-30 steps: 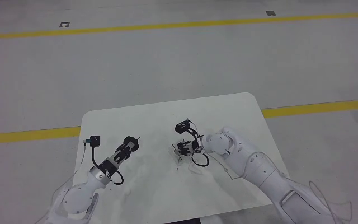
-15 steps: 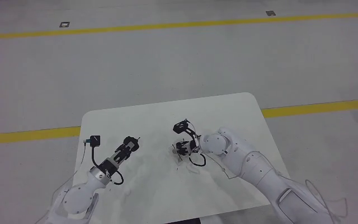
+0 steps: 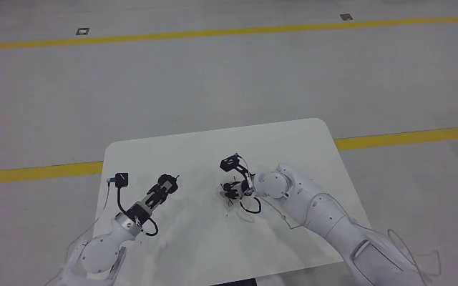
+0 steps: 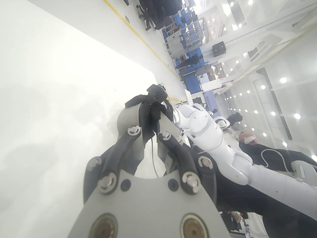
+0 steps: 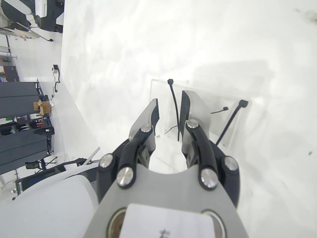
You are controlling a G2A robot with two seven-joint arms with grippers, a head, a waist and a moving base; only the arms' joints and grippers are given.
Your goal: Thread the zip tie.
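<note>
The right gripper (image 3: 230, 190) hangs low over the middle of the white table (image 3: 300, 143) (thin dark strands (image 3: 228, 205) just beneath, too small to tell); the left gripper (image 3: 167, 184) sits well apart.

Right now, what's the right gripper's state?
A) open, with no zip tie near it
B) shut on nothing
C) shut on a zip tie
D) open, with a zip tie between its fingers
D: in the right wrist view the right gripper has its fingers spread apart, and a black zip tie runs between them, not clamped.
</note>
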